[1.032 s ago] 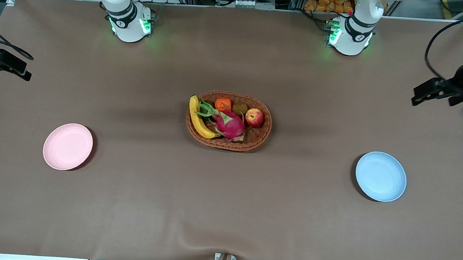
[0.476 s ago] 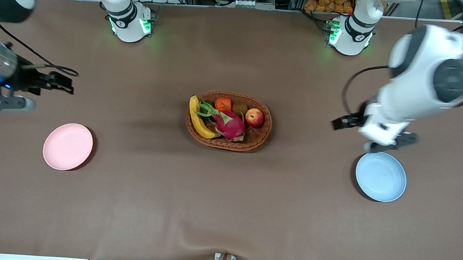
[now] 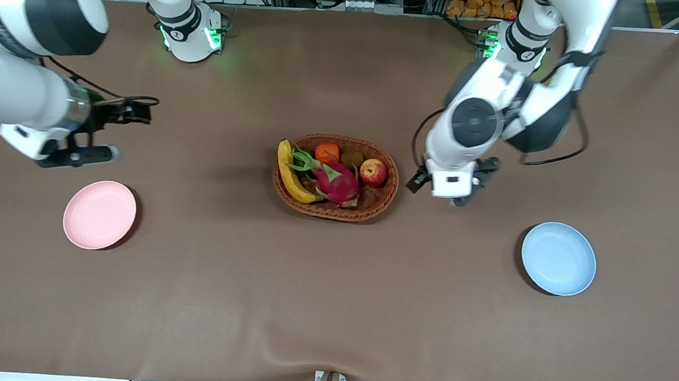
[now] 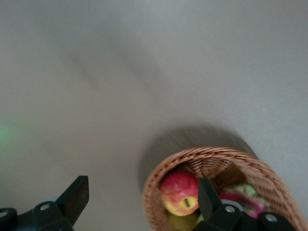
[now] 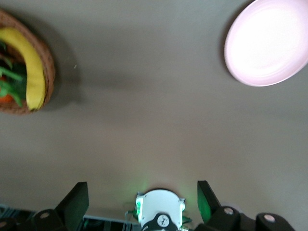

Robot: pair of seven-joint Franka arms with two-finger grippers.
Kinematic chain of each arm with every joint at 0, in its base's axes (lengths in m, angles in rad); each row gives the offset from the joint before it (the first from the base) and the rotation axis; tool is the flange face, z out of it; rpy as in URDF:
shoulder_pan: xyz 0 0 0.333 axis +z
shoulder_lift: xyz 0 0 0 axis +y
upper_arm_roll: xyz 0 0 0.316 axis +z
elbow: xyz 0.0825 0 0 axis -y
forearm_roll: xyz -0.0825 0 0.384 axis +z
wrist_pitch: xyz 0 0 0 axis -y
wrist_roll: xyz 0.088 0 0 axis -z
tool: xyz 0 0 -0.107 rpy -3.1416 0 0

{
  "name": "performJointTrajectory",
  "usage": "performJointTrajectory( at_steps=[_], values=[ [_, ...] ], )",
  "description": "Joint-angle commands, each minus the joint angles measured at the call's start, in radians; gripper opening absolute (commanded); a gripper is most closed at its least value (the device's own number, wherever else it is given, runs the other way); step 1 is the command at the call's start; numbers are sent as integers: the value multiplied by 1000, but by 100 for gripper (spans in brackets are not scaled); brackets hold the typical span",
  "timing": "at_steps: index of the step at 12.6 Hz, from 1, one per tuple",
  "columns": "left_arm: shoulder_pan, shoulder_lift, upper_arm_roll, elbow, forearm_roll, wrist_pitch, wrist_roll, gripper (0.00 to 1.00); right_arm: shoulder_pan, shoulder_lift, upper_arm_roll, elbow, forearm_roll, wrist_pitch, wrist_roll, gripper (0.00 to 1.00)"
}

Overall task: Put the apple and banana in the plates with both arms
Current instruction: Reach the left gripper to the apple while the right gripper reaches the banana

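Wicker basket (image 3: 335, 177), landmark, mid-table: holds the banana (image 3: 290, 173) along its rim toward the right arm's end, the apple (image 3: 373, 172) at its rim toward the left arm's end, a magenta dragon fruit (image 3: 334, 179) between them, and an orange fruit (image 3: 327, 152); both task fruits unpicked. Left gripper (image 3: 448, 189): empty, fingers spread wide, over bare cloth just beside the basket on the apple's side, seemingly lining up for the apple (image 4: 180, 192). Right gripper (image 3: 123, 111): empty, fingers apart, over cloth well apart from the basket, likely bound for the banana (image 5: 34, 67). Pink plate (image 3: 99, 215) and blue plate (image 3: 558, 258): bare, each well apart from the basket toward its own arm's end and nearer the front camera. Surface: brown table cloth (image 3: 331, 309), a slight ridge near the front edge. Room: metal framing and cables along the arm bases.
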Motion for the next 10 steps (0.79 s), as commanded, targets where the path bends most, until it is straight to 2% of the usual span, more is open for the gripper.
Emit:
performJointTrajectory(
  at_steps=[1, 3, 5, 7, 8, 10],
  values=[
    [-63, 98, 9, 27, 22, 52, -228, 100, 25, 13, -8, -77, 123, 43, 9, 100],
    [-101, 161, 9, 30, 14, 108, -351, 100, 81, 13, -8, -157, 148, 141, 11, 100],
    [-126, 242, 7, 89, -4, 124, -423, 100, 178, 13, -8, -244, 148, 247, 23, 100],
    [-152, 287, 7, 125, -6, 123, -489, 100, 277, 14, -8, -355, 148, 412, 130, 100],
    [-155, 291, 7, 125, -6, 123, -491, 100, 331, 23, -8, -390, 149, 491, 182, 100],
    [-163, 314, 7, 125, -7, 124, -495, 100, 385, 66, -8, -401, 149, 560, 273, 100]
  ],
)
